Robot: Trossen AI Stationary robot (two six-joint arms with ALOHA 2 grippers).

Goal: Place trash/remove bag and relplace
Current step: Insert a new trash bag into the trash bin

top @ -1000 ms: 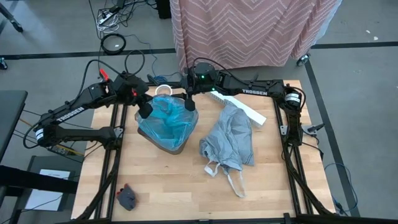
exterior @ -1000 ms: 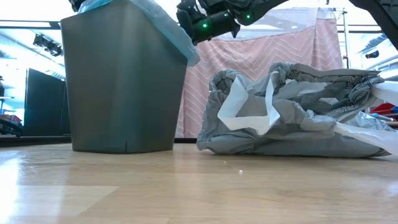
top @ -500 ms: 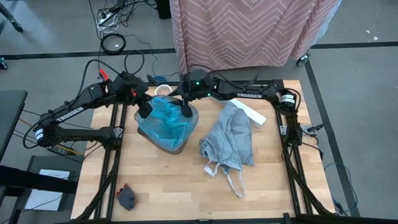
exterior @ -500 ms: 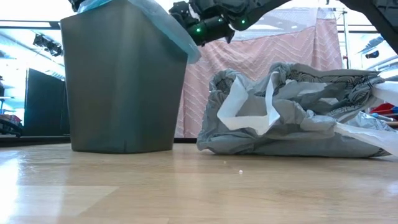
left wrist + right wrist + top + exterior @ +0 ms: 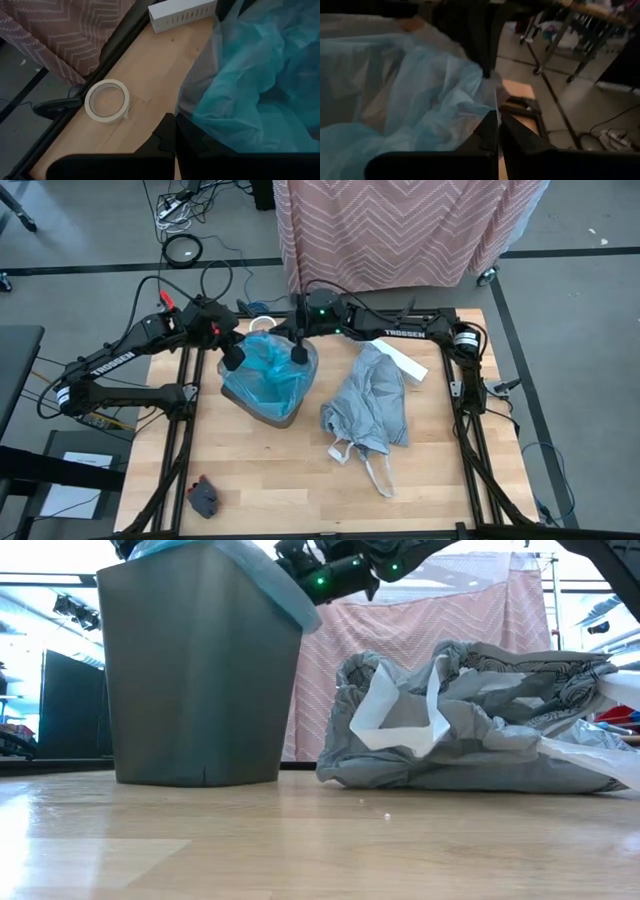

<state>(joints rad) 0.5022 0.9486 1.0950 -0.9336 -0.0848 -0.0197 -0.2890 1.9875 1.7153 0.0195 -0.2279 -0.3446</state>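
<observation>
right now the right gripper (image 5: 298, 356) sits at the back rim of the grey plastic trash bin (image 5: 195, 680), its two dark fingers (image 5: 492, 132) pressed together on the edge of the translucent turquoise-blue plastic bag (image 5: 265, 370) that lines the bin. the left gripper (image 5: 232, 358) is at the left rim, fingers (image 5: 170, 137) likewise closed tight with the blue film bunched right against them — pinched on the bag's edge, as far as the left wrist view lets me judge.

around them: the crinkly light grey plastic bag with loop handles (image 5: 368, 408) lies slumped on the wooden table (image 5: 300, 480) just to the right of the bin, apart from it, handles trailing toward the front edge. a long white box (image 5: 392, 354) lies behind the grey bag, under the right arm, and a white tape ring (image 5: 107, 100) lies on the table behind the bin. a small dark grey-and-red object (image 5: 205, 496) lies near the front left corner, well apart from everything. a pink zigzag-patterned cloth (image 5: 400, 225) hangs beyond the table.

the low view shows the blue film folded over the bin's rim and the grey bag's bulk, but cuts off the left gripper. the wrist views show the closed fingers up close — the high view shows them small at the bin's rim.
</observation>
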